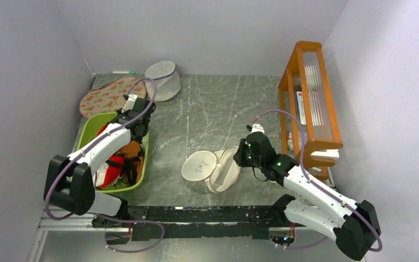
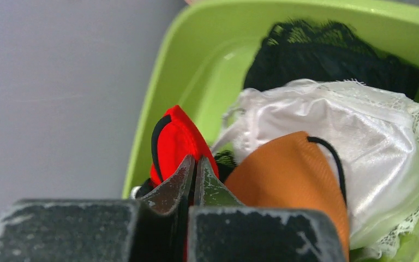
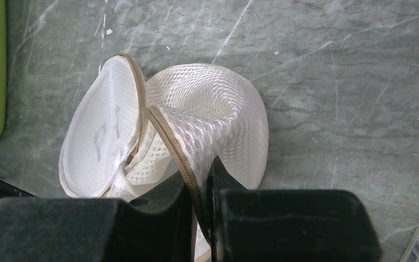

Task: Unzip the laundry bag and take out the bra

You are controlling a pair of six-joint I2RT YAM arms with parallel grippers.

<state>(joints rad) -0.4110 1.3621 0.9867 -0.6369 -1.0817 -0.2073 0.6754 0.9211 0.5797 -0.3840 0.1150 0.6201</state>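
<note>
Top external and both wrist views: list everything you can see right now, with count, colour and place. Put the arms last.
laundry bag: 1, cream mesh, table centre, unzipped, two halves splayed open
tub: 1, lime green, left side of table
garments: 4 seen, red, orange, white lace, black lace, piled in the tub
mesh cylinder: 1, greyish white, back of table
oval pad: 1, beige with orange pattern, back left, behind the tub
pen: 1, white with green end, by back wall
rack: 1, orange, right side
table: 1, grey marble
left gripper: black, closed, over the tub's garments
right gripper: black, closed on the laundry bag's rim
</note>
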